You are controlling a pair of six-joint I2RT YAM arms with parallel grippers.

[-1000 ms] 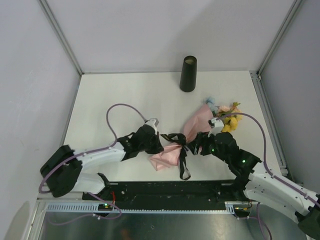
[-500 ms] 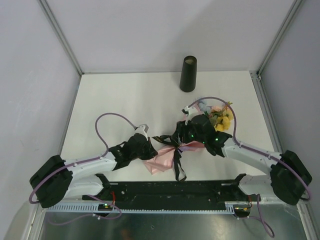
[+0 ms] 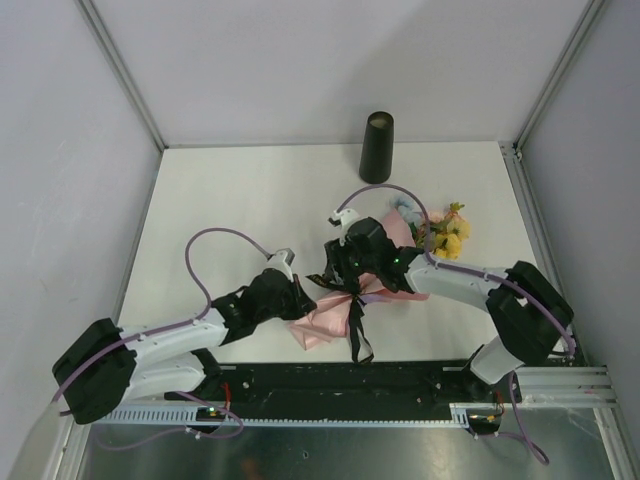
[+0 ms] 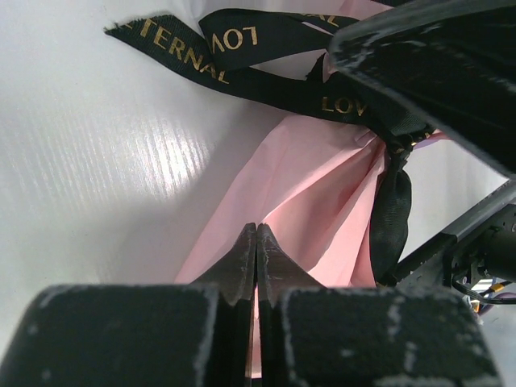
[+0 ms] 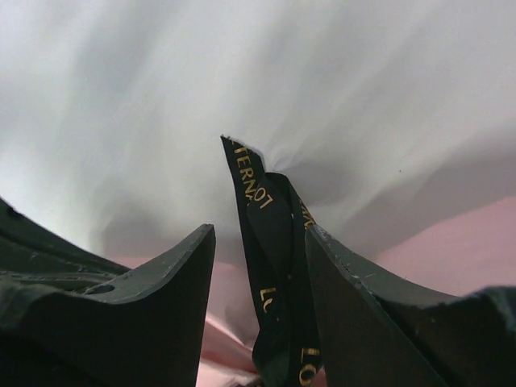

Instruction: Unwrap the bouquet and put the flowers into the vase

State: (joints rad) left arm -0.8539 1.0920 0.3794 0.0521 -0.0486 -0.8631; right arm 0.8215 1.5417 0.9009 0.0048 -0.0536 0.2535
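Left wrist, bouquet [image 4: 322,201] in smooth pink paper [image 4: 242,226], gold-lettered black ribbon [image 4: 242,74]

I see bright, even overhead light in the top view, with soft shadows on the desk [image 3: 220,190]. Left wrist shows streaky glare; right wrist background is smeared.

Your left end effector [image 3: 300,298] at the left edge of the bouquet [image 3: 322,318], your right end effector [image 3: 335,270] above its black ribbon [image 3: 357,335], blooms pointing right, vase [image 3: 377,148] upright at the bench [image 3: 220,190] far edge.
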